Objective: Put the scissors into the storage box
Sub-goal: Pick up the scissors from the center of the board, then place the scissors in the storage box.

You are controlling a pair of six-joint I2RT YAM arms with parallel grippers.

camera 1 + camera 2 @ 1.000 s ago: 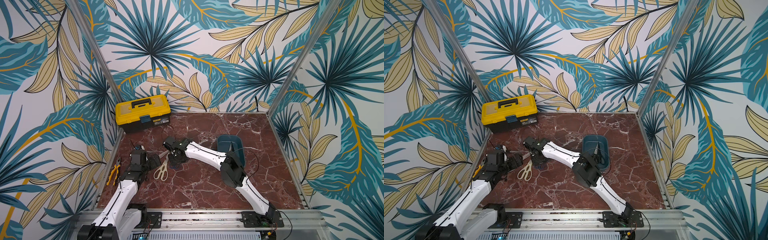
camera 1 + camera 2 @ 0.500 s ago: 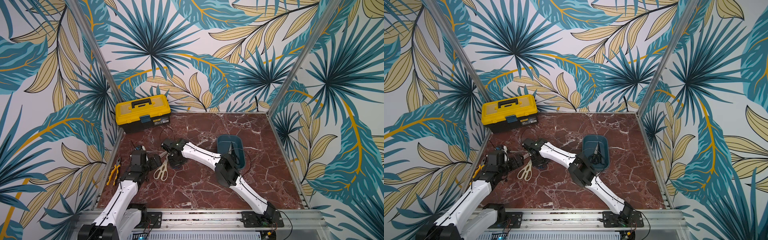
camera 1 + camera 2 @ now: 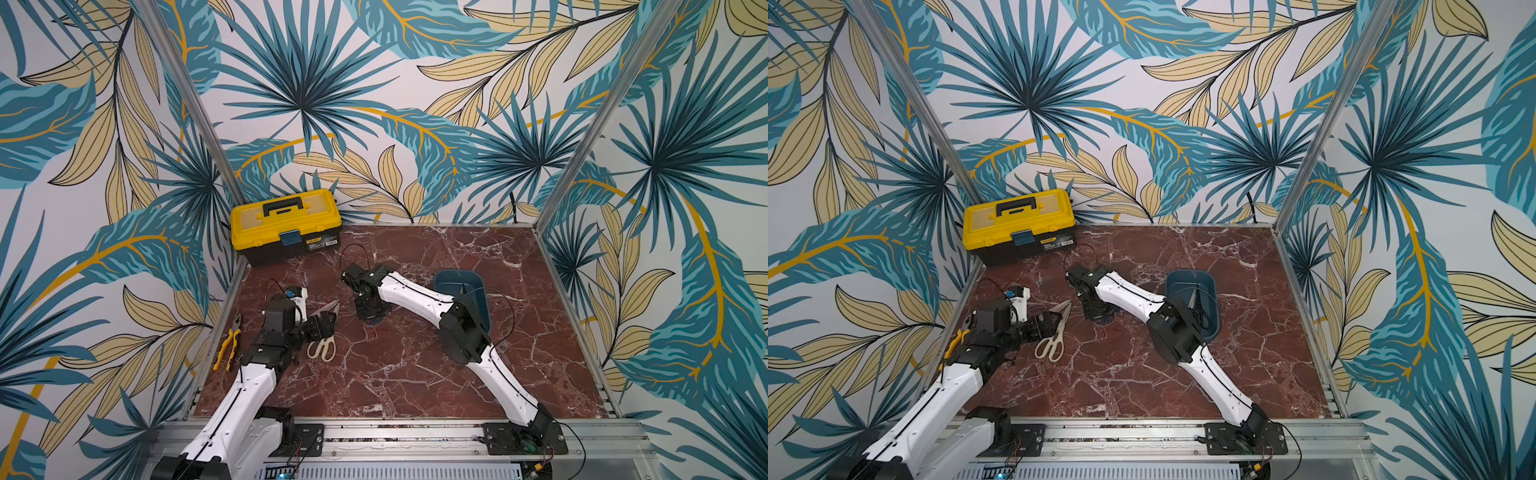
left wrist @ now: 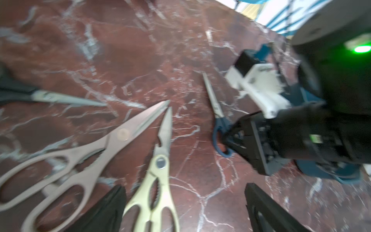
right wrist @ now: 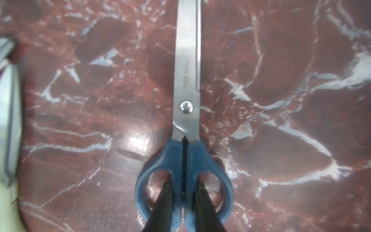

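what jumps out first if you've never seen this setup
The loud palm-leaf wallpaper on all the walls, then the yellow toolbox in the far left corner of the red marble table. Near the table's middle the right gripper has its fingers, still apart, in the finger loops of the blue-handled scissors, while the open left gripper hovers by pale-handled scissors.

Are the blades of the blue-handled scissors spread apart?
No, in the right wrist view the two blades of the blue-handled scissors lie shut together, with no gap between them.
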